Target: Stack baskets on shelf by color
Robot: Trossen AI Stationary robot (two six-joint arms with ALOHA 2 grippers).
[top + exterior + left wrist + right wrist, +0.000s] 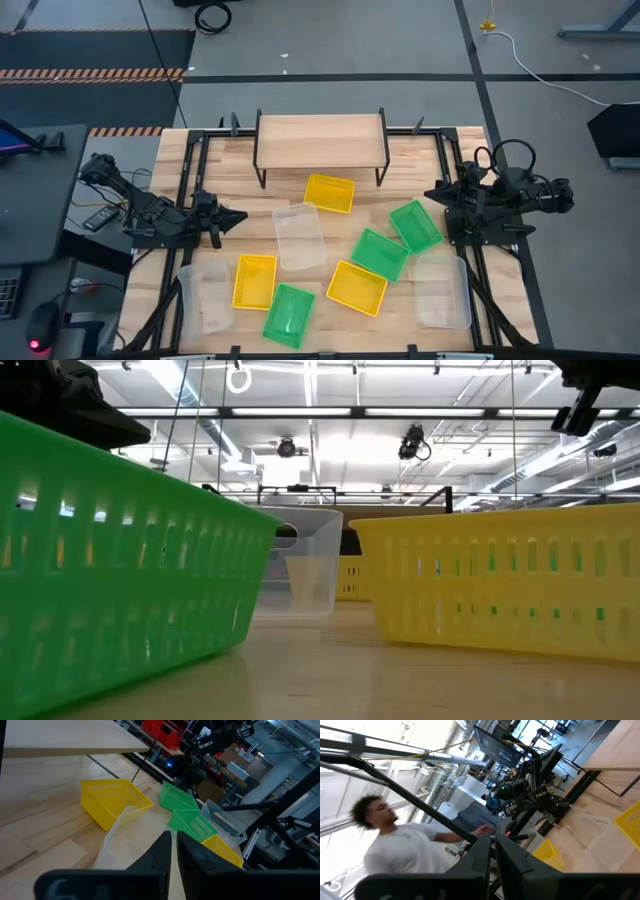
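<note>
a person [400,847] beyond the table, red bins [162,731] behind

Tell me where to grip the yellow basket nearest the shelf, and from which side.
Grip the yellow basket by one long rim wall, coming straight down from above: it sits upright and open-topped, just in front of the shelf, tilted slightly, its near left corner at the clear basket's corner. The left gripper, shut for now, looks nearer, so one finger inside, one outside.
</note>
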